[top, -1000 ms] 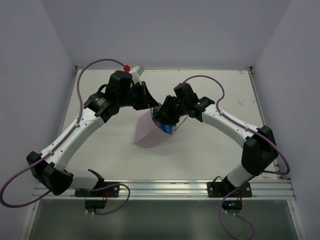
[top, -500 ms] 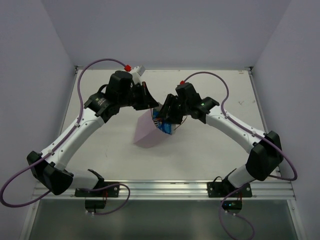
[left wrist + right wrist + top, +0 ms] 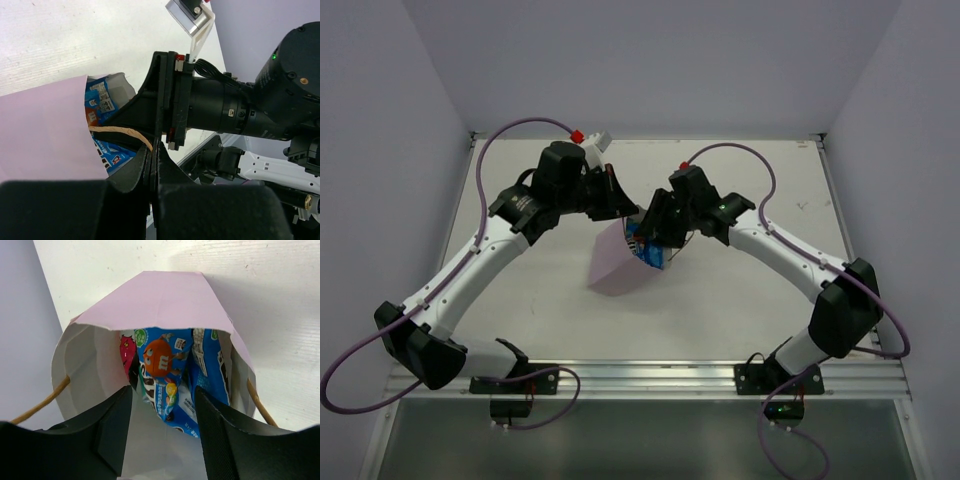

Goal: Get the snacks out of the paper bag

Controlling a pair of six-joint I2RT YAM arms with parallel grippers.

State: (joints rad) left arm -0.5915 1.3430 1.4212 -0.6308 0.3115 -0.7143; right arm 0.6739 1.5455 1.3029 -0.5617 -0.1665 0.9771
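Right gripper (image 3: 161,397) is held open astride a blue packet (image 3: 162,365) inside the paper bag (image 3: 160,300), apparently not yet touching. Left gripper (image 3: 152,165) is clenched on the cord handle (image 3: 125,134). Packets are judged light and slippery; the top edge is best pinched.

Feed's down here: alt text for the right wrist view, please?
Open right claw at the mouth of the pink paper bag, straddling a blue candy packet inside. A red-pink packet shows on the image's left, a second blue packet on the right.
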